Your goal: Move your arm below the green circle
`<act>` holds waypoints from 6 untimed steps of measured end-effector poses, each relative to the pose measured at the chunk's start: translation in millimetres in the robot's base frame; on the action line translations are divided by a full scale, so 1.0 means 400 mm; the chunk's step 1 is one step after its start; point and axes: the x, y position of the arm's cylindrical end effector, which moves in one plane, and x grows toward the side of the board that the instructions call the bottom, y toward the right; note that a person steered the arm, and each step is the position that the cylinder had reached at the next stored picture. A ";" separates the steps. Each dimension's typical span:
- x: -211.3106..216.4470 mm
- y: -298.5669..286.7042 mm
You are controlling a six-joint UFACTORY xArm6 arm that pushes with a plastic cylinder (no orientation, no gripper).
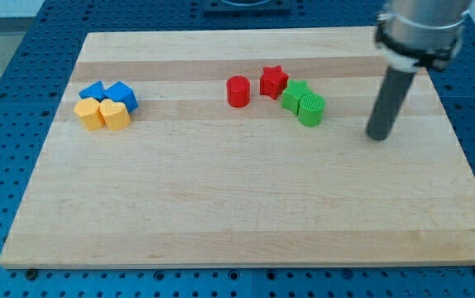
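Note:
The green circle (311,109) is a short green cylinder on the wooden board (237,207), right of centre near the view's top. A green star (295,95) touches it on its upper left. My tip (377,136) rests on the board to the right of the green circle and slightly lower, about a block's width or two away, touching nothing. The dark rod rises from it toward the view's top right.
A red star (273,80) and a red cylinder (237,91) stand left of the green pair. At the view's left, two blue blocks (109,93) sit above two yellow blocks (103,115) in one cluster.

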 end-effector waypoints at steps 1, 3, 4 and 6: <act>-0.076 0.003; -0.081 -0.257; -0.081 -0.293; 0.023 -0.272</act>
